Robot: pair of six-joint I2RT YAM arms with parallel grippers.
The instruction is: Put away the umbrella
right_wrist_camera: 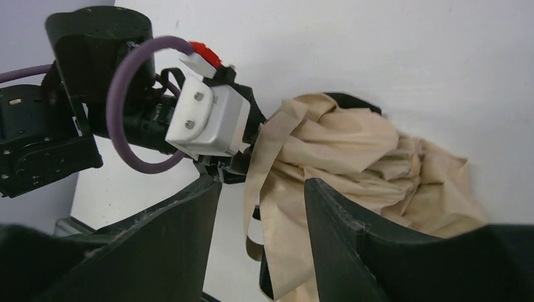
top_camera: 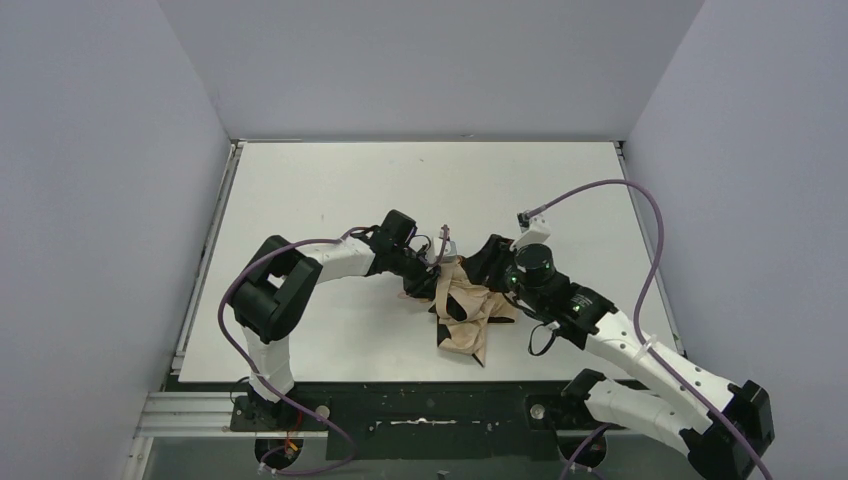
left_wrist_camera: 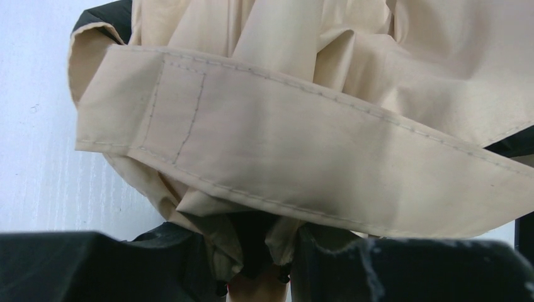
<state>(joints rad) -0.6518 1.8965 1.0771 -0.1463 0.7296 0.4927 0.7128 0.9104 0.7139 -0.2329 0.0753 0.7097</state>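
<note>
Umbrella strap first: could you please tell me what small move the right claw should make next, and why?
Probably move the right claw to the tan strap and grip it: it hangs loose beyond its open jaws, while the left claw pinches the bunched umbrella fabric, so the strap could then be wrapped around.

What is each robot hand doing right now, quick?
Left gripper: fingers shut on the umbrella fabric.
Right gripper: open, holding nothing.
</note>
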